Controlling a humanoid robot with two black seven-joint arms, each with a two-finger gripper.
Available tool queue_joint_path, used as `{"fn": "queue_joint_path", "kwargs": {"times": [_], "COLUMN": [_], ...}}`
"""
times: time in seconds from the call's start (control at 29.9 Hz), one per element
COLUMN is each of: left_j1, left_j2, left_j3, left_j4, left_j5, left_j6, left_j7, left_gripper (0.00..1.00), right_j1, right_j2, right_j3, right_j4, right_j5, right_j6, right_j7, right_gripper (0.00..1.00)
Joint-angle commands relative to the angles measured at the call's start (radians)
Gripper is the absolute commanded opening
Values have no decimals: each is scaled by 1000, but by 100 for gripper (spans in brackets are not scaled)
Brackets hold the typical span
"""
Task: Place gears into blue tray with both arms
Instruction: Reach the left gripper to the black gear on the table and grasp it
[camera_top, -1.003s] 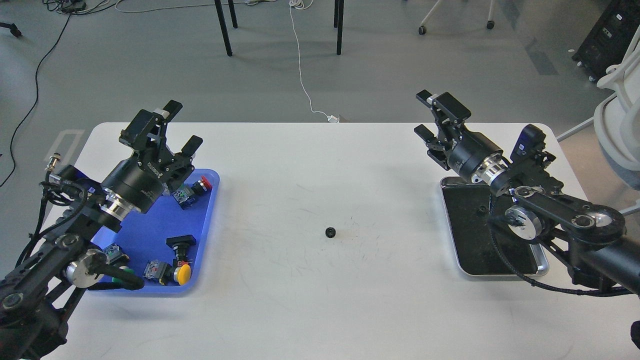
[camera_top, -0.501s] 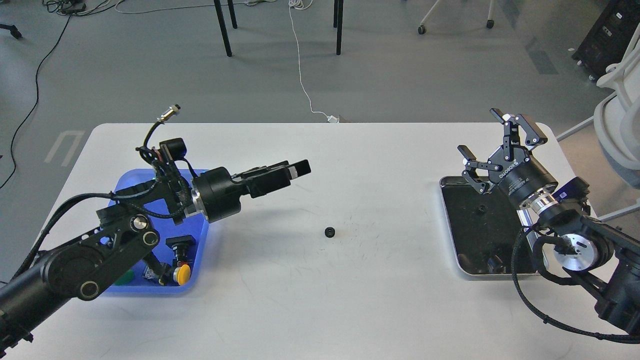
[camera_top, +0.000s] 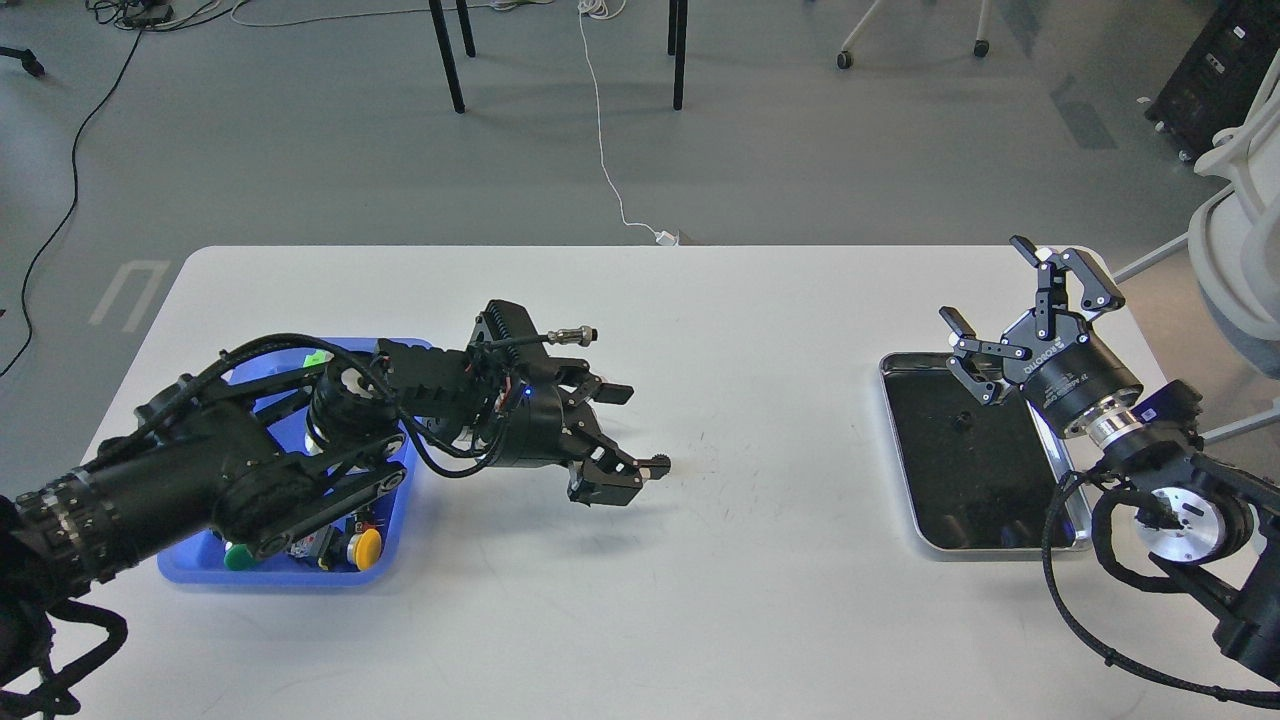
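The left black two-finger claw (camera_top: 628, 440) reaches out low over the white bench (camera_top: 760, 590), its fingers spread apart, one toward the far side and one toward the near side. The tiny black toothed gear (camera_top: 661, 464) lies on the bench right at the tip of the nearer finger (camera_top: 612, 478); whether the finger touches it cannot be told. Nothing is clamped between the fingers. Behind this claw, under its black jointed left arm (camera_top: 200, 480), sits the shallow bright-blue plastic tray (camera_top: 280, 578), well apart from the gear. Coloured-cap push-button switches (camera_top: 362, 545) show in the tray's near corner, below the arm.

The right black two-finger claw (camera_top: 1030, 300) is raised and also spread open, holding nothing. It hangs over the far right corner of the black tray with a silver metal rim (camera_top: 905, 470). A second small black gear (camera_top: 961, 421) lies in that tray, just below and toward the robot from this claw.
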Motion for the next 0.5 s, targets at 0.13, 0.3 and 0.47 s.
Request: {"fn": "queue_joint_path", "kwargs": {"times": [0.13, 0.3, 0.47], "left_j1": [-72, -73, -71], "left_j2": [-122, -143, -154], "left_j3": [143, 201, 226], "left_j4": [155, 198, 215], "left_j5": [0, 0, 0], "left_j6": [26, 28, 29], "left_j7": [0, 0, 0], "left_gripper": [91, 79, 66], "right_j1": [-3, -2, -2], "right_j2": [-4, -6, -13], "right_j3": [-3, -3, -5], "right_j4": [0, 0, 2], "right_j5": [-1, -1, -1], "right_j6": [-3, -3, 0], "right_j7": [0, 0, 0], "right_gripper": [97, 97, 97]}}
